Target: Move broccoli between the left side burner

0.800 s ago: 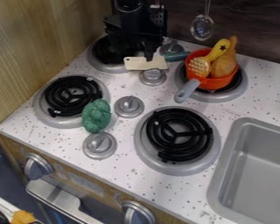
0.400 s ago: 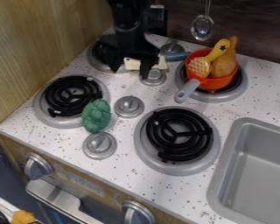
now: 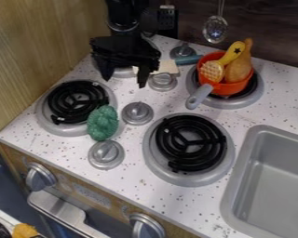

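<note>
The black gripper [image 3: 124,80] hangs from the top edge over the back left burner, open, with nothing between its two fingers. Its fingertips point down toward the front of the stove. The green broccoli [image 3: 102,123] lies at the right front edge of the left side burner [image 3: 77,102], partly over its grey rim, between two knobs. The gripper is behind the broccoli, higher in the view and apart from it.
An orange pot [image 3: 230,87] holding toy food stands on the back right burner, its grey handle pointing forward. The front right burner [image 3: 191,143], several knobs, a teal-handled cleaver [image 3: 168,67] and the sink [image 3: 277,181] surround the work area.
The gripper has come forward and to the left from the back of the stove, and its fingers now show spread apart. The broccoli and pot have not moved.
</note>
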Tool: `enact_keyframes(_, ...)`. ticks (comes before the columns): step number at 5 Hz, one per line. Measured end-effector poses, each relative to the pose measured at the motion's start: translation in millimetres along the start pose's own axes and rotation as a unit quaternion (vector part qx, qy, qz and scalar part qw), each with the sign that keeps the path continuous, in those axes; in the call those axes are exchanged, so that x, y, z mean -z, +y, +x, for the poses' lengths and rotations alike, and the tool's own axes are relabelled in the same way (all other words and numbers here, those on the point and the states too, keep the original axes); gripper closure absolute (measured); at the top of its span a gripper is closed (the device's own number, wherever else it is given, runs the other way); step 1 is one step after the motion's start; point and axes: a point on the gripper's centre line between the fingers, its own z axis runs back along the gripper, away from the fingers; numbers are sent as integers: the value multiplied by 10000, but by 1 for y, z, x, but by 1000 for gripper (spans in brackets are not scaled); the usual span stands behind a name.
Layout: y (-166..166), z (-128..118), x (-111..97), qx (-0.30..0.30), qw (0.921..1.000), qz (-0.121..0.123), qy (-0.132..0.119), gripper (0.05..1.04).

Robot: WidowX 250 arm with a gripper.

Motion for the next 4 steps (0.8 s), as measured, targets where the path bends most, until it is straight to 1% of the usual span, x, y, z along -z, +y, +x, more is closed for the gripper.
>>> enact_keyframes(1, 5, -21, -7, -285, 9966, 228, 735, 83)
enact_keyframes(2, 4, -41, -8, -575, 9950, 299, 763, 83)
enact_keyframes(3, 1, -53, -12, -779, 9939, 284, 727, 83)
enact_keyframes(4, -2, -63, -3, -745, 9943, 171, 741, 83)
